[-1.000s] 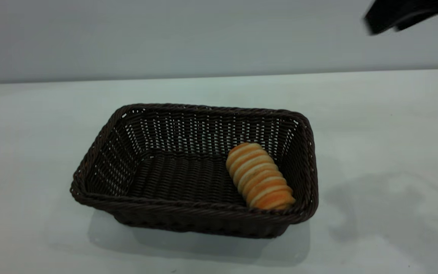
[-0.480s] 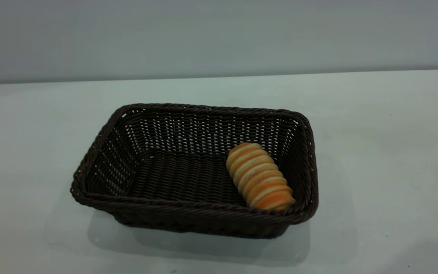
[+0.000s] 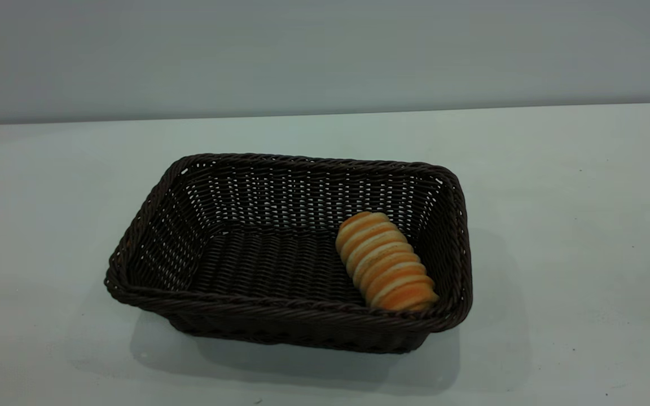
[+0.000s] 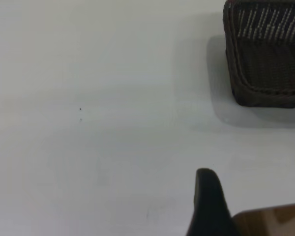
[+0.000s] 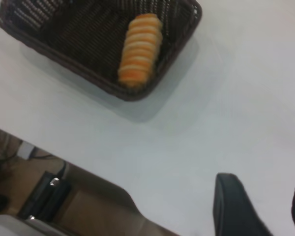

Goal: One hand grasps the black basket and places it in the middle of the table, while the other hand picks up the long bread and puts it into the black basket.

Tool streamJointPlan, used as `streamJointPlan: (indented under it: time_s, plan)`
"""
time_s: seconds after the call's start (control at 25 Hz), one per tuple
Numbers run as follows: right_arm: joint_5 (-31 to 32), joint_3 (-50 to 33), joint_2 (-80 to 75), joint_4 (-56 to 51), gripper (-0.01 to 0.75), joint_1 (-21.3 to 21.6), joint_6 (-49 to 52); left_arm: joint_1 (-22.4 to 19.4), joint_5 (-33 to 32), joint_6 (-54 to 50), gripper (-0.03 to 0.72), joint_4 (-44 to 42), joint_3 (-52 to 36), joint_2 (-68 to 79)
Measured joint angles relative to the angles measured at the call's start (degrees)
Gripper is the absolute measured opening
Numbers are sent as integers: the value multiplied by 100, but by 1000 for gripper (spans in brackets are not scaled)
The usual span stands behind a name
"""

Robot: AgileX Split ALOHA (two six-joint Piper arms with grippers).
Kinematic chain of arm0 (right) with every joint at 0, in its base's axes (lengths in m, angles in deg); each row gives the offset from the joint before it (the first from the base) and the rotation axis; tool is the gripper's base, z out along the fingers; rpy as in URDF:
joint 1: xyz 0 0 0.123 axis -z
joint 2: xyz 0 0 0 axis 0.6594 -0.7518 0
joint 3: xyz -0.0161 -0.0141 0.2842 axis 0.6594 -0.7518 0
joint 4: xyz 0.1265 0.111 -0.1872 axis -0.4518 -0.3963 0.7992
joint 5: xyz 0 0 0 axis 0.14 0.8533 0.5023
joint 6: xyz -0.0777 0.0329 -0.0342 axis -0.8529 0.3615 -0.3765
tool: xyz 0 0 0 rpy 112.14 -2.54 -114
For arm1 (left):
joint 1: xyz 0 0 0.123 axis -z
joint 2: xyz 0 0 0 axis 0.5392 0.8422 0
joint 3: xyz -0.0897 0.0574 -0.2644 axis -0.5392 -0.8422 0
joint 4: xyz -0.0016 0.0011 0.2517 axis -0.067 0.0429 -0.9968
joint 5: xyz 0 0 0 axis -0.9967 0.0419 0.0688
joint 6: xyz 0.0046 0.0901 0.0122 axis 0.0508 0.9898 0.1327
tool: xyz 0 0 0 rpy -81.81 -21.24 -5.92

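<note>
Bread (image 3: 385,261) lies in basket (image 3: 280,321) at frame ctr on table (image 3: 573,180); right pincer (image 5: 258,206) spread open w/ nothing held, left pincer (image 4: 206,201) state unclear.

**White desk against a plain grey wall**

The desk (image 3: 556,186) is a flat white surface with a few tiny dark specks, running across the whole exterior view. Its far edge meets a bare grey wall (image 3: 325,51) with no marks or fittings. The light is soft and even, throwing faint blurred shadows onto the desk. In the right wrist view, past the desk's edge, a brown floor (image 5: 88,216) shows, with a dark box-like object (image 5: 46,194) and a cable (image 5: 39,156) lying on it.
</note>
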Motion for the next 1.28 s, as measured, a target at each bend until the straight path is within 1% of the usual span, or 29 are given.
streamJointPlan:
  time_s: [0.2,0.4,0.64,0.92,1.28]
  plan:
    - [144,-501,831,334,278,0,225,0,0,0,532,-5,-209,-124]
    - [341,-728,1360,795,278,0,480,0,0,-2,531,-16,-475,-154]
    - [327,-1220,1829,1008,278,0,724,0,6,-2,531,-16,-620,-154]
    - [284,-1245,2167,1019,278,0,801,0,30,-2,531,-16,-626,-186]
    - [284,-1245,2183,996,278,0,973,0,124,-2,531,-16,-812,-186]
